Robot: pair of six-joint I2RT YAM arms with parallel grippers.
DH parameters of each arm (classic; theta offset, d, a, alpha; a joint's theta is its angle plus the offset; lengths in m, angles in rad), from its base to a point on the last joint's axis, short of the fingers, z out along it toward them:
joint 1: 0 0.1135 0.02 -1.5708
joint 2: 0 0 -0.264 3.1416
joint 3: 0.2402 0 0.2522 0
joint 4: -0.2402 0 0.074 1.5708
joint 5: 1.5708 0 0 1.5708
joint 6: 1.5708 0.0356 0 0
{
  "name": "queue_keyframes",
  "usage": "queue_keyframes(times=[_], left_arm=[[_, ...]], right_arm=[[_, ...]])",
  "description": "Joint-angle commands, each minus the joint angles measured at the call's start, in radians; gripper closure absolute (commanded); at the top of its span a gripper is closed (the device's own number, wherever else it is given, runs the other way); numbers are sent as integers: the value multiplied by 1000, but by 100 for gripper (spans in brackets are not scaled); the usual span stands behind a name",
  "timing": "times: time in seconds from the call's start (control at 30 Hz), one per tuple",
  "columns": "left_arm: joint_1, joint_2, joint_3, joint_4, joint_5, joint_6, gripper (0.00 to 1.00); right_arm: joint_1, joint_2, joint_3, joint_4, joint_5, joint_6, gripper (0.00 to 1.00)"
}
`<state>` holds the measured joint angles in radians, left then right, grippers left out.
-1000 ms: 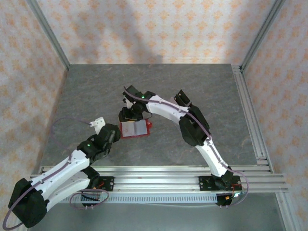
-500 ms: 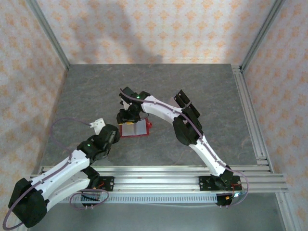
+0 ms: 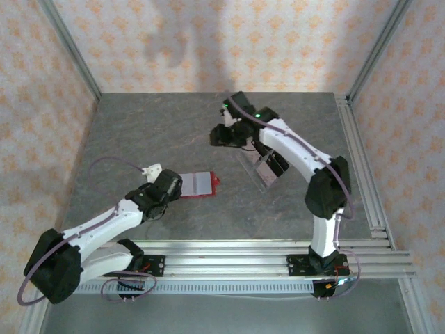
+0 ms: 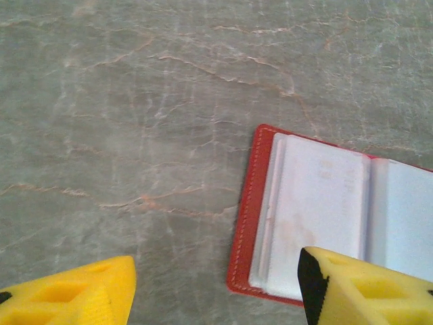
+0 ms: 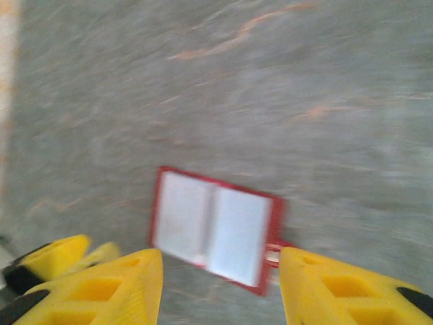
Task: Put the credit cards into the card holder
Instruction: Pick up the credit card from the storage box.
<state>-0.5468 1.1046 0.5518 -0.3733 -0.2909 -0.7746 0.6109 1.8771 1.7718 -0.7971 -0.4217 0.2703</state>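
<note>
Right pincer (image 5: pixel 220 284) withdrew, released; left pincer (image 4: pixel 216 291), released, straddles an edge of the card holder (image 4: pixel 318 217).

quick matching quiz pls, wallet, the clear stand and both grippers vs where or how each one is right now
Things:
1. small red folding wallet
2. clear acrylic stand
3. left gripper
4. right gripper

States:
a. open and empty, far from the wallet
b. lying open, pale inside up
c. open, at the wallet's edge
d. right of the wallet, partly under an arm

Pairs: 1-b, 2-d, 3-c, 4-a
</note>
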Motion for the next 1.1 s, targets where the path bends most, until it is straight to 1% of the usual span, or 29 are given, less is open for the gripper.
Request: queue_keyframes(times=[0.0,0.13,0.3,0.4,0.57,0.9,1.07], left_arm=[[16,75,59,25,10,49,34],[37,175,116,21,30,79,34],[66,252,164,20,51,104,34],[72,269,174,29,60,109,34],[74,291,181,38,65,110,34],[74,306,163,69,76,103,34],[73,300,157,73,76,101,34]], right_arm=[[-21,-25,-74,-111,230,-147,52],[-32,3,-73,-178,409,-249,53],[-35,85,-21,-224,540,-307,54],[-36,139,22,-240,583,-324,56],[-36,198,68,-247,623,-333,58],[-36,276,138,-270,600,-336,60],[-37,295,144,-274,591,-335,62]])
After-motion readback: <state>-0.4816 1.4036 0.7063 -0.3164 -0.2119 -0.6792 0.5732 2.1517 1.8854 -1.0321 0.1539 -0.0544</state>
